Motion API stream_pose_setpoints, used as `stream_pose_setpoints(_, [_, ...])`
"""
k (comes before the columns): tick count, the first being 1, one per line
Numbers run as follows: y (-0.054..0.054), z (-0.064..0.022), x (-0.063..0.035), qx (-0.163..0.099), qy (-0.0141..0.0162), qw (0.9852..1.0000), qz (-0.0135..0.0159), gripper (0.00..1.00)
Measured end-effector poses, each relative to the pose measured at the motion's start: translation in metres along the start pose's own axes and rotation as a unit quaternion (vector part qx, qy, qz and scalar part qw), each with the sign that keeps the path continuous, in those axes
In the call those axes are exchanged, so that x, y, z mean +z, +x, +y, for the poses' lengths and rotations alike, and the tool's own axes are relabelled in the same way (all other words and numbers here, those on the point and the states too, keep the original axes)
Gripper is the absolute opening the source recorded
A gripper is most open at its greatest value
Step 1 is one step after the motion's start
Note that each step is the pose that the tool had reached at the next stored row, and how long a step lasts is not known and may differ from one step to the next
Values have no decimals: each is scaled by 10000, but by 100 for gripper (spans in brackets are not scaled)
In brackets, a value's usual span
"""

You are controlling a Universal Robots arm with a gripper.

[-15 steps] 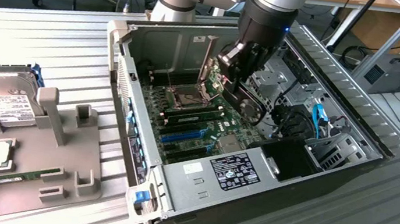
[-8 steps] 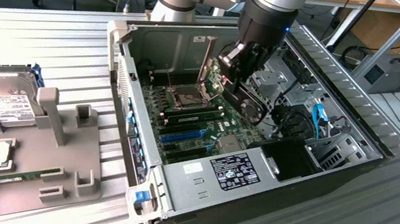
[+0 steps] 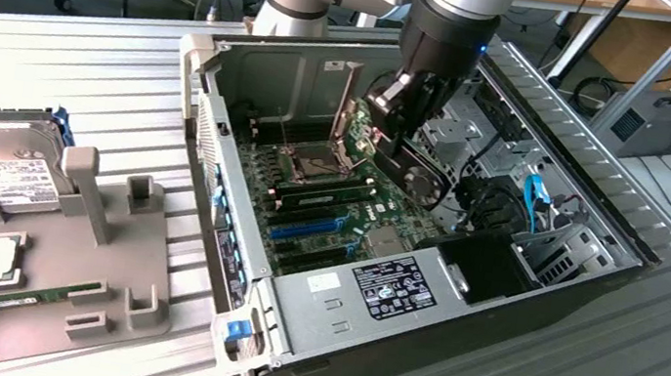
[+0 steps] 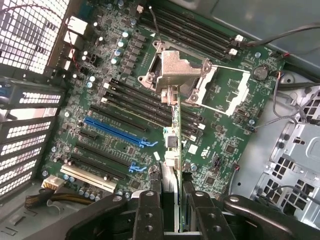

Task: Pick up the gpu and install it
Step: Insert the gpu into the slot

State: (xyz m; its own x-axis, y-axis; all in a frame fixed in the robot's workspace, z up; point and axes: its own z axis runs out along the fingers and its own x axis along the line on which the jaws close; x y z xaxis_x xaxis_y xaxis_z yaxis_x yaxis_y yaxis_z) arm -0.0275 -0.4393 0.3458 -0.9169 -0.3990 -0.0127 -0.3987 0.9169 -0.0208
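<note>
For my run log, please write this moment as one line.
step: install | gripper: shut on gpu | gpu: held above motherboard, inside open case

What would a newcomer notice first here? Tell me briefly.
The open computer case stands out in the middle, with the gripper inside it, clamped on the gpu held on edge above the green motherboard. At the exterior view's left, a grey holder carries a hard drive and a memory stick.
</note>
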Motion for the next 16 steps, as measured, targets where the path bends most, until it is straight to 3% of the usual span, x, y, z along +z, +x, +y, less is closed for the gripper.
stream_pose_setpoints(16, [-1,0,0,-269,42,9996,14,27])
